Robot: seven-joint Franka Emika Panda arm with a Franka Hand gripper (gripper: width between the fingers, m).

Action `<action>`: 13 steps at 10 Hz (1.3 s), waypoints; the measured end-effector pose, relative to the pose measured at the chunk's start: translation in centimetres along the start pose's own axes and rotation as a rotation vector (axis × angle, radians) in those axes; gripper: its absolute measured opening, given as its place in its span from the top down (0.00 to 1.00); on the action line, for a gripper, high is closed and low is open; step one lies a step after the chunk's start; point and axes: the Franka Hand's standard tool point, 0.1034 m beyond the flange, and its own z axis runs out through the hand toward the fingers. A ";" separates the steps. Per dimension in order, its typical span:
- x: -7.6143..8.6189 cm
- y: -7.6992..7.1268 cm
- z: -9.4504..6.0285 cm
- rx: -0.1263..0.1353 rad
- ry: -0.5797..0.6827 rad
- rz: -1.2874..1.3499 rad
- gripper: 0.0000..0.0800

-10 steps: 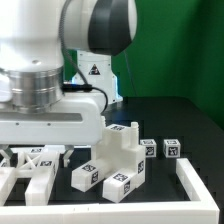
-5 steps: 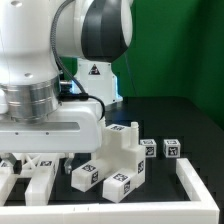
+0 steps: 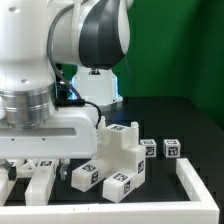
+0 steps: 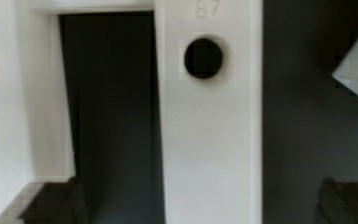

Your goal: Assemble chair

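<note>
Low in the left of the exterior view, the robot's big white pincer hangs just above a cluster of flat white plastic chair parts with black-and-white square tags. Its jaws are spread wide, with nothing clamped between them as far as either view shows. Seen from the wrist, a long white plastic bar with a dark oval hole takes up much of the picture, with dark gaps running along both its long sides. The bar therefore seems to lie lengthwise under the hand, though I cannot tell whether the fingertips already flank it. Other chair pieces sit apart on the black worktop: a stepped white block at centre, two small tagged cubes towards the frame's right edge, and two more tagged blocks in front of the stepped one at lower centre. The step in hand looks like the pick-up of the bar. To do it well, I judge the hand should centre so that each jaw drops into a dark gap, square to the bar's long sides. It should then descend straight without nudging the neighbouring parts and close only once both jaws are below the bar's top edge. A skewed approach would likely twist the bar or land on the piece beside it.
</note>
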 end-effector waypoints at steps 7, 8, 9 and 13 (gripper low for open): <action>0.0 -0.2 1.3 -0.008 0.006 -0.001 0.19; -0.2 0.1 1.6 -0.005 0.001 0.007 0.19; -0.3 0.1 1.8 -0.006 -0.003 0.008 0.19; -0.8 -0.3 2.6 -0.017 0.017 0.000 0.19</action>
